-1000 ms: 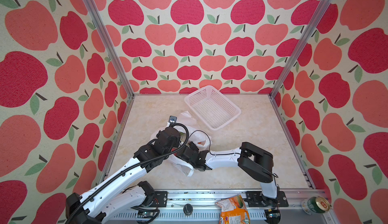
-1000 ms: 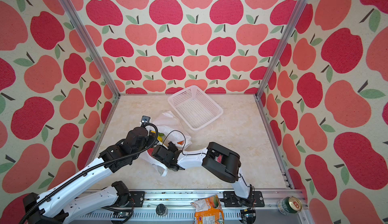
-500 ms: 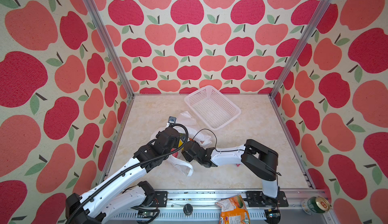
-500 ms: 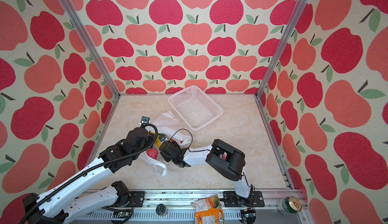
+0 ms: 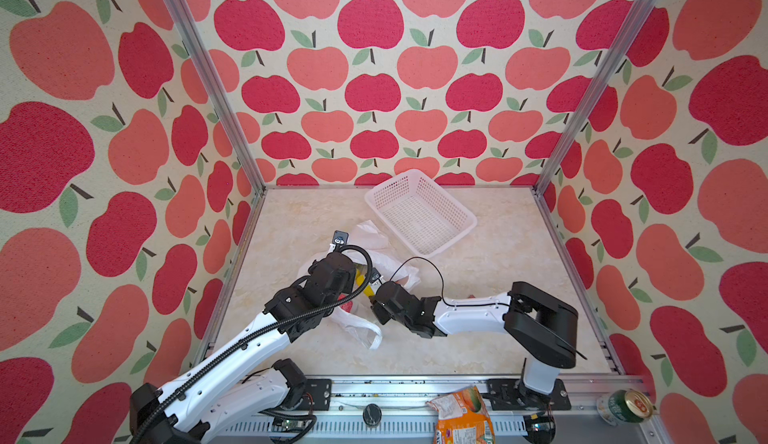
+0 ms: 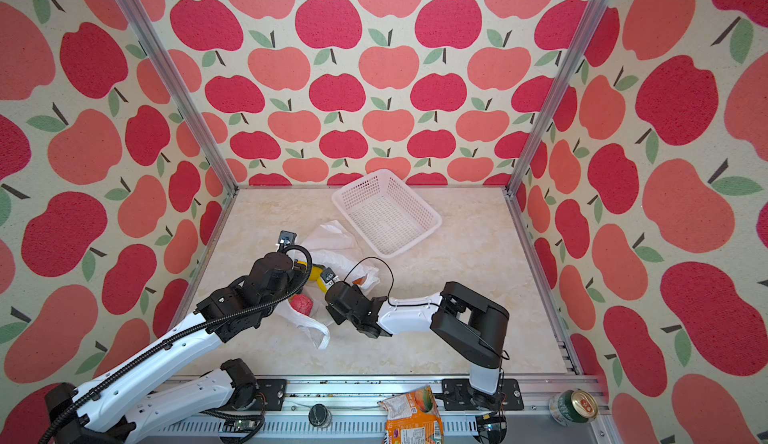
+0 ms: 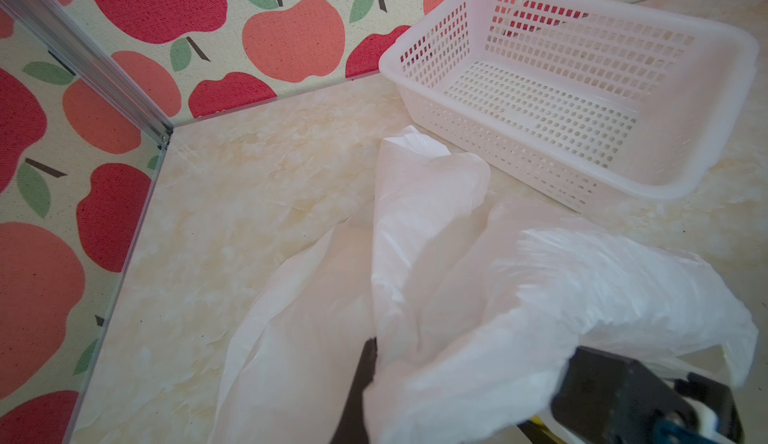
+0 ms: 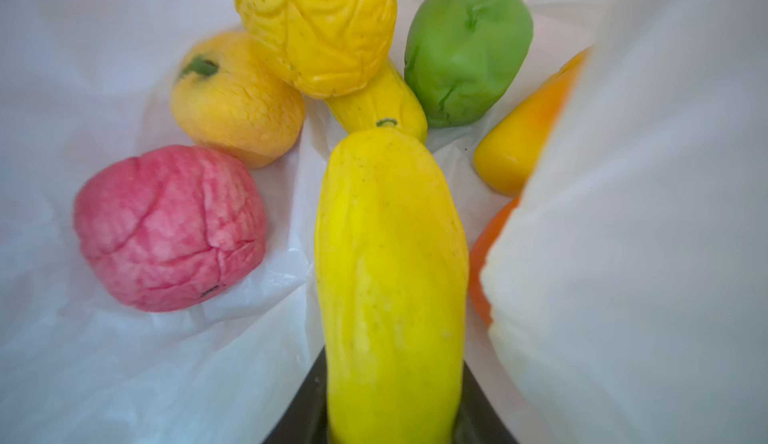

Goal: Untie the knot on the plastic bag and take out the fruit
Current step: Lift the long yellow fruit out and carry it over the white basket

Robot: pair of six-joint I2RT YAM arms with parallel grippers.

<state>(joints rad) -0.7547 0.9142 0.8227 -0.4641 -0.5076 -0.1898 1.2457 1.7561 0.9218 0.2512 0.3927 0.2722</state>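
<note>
Your tabletop (image 5: 478,296) carries the white basket (image 5: 451,240) towards the back wall, with nothing in it. Just in front of the basket lies the plastic bag (image 5: 368,234), slumped and crumpled, its mouth gaping towards the right arm. It is thin, slack film that will fold and slide rather than hold a shape.

Your left end effector (image 7: 368,373) is clenched on a fold of that film, which drapes over its dark finger in the left wrist view. Your right end effector (image 8: 392,400) reaches inside the bag, and its jaws press both flanks of the long yellow fruit (image 8: 390,254), so it looks grasped.

That fruit looks light and soft, with a smooth skin that may slip, so take it across the middle and squeeze gently. Around it sit a wrinkled pink fruit (image 8: 170,229) and a green fruit (image 8: 465,51).

You cannot see the knot in any view; with the mouth open, I judge it undone.
</note>
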